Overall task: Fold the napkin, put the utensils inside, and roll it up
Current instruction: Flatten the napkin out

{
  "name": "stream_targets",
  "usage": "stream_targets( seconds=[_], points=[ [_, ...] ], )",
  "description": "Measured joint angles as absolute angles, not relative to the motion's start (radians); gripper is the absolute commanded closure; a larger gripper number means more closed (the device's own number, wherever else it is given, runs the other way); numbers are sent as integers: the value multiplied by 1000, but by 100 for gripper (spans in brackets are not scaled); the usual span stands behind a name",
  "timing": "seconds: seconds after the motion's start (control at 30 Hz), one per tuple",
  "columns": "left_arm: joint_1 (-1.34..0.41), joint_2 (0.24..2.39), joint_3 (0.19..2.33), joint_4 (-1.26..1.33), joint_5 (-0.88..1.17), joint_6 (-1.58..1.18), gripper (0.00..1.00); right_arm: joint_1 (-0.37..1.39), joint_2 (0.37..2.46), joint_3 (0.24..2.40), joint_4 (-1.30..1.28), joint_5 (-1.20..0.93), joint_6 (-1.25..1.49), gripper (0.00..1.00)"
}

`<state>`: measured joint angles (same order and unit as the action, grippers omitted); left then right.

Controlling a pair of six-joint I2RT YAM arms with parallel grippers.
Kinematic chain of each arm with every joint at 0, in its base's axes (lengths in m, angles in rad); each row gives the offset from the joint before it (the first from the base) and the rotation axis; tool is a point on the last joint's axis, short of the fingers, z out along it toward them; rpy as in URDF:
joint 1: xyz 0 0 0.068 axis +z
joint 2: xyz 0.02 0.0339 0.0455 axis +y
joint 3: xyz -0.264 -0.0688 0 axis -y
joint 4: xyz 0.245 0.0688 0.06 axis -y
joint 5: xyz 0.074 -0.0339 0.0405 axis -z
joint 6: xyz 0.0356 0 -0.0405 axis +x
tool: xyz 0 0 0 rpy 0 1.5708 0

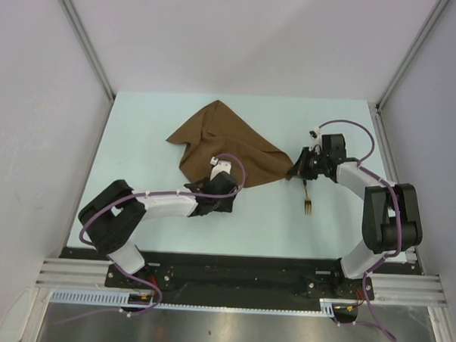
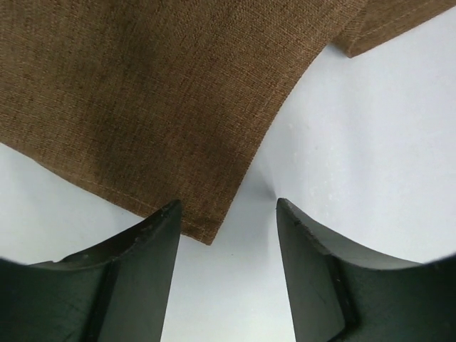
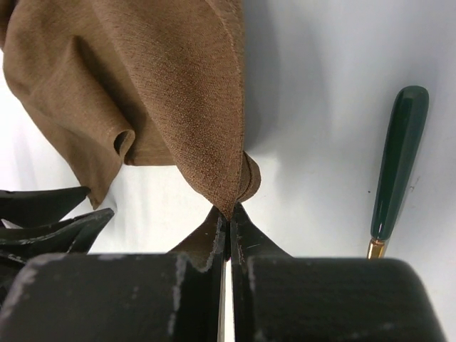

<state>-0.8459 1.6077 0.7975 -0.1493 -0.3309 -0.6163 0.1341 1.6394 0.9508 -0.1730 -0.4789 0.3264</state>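
The brown napkin (image 1: 221, 144) lies crumpled and partly folded at the table's middle. My right gripper (image 1: 296, 172) is shut on the napkin's right corner (image 3: 229, 199), the cloth pinched between the jaws. My left gripper (image 1: 228, 195) is open at the napkin's near edge; a cloth corner (image 2: 203, 231) lies just ahead of the left finger (image 2: 146, 263), touching nothing. The fork (image 1: 307, 199) lies on the table right of the napkin, tines toward me; its dark green handle (image 3: 399, 157) shows beside my right gripper.
The pale table (image 1: 138, 152) is bounded by white walls left, right and back. A black rail (image 1: 239, 266) runs along its near edge by the arm bases.
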Motion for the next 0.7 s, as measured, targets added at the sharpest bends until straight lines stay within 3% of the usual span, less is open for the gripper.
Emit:
stream_targets(
  seconds=[0.13, 0.47, 0.7],
  points=[
    [-862, 1625, 812, -186, -400, -592, 44, 134, 1621, 946, -166, -484, 329, 100],
    [-875, 1628, 816, -229, -508, -575, 45, 133, 1617, 946, -162, -487, 329, 100],
    [-888, 1632, 815, -228, -514, -579, 58, 133, 1617, 946, -162, -486, 329, 100]
  ],
)
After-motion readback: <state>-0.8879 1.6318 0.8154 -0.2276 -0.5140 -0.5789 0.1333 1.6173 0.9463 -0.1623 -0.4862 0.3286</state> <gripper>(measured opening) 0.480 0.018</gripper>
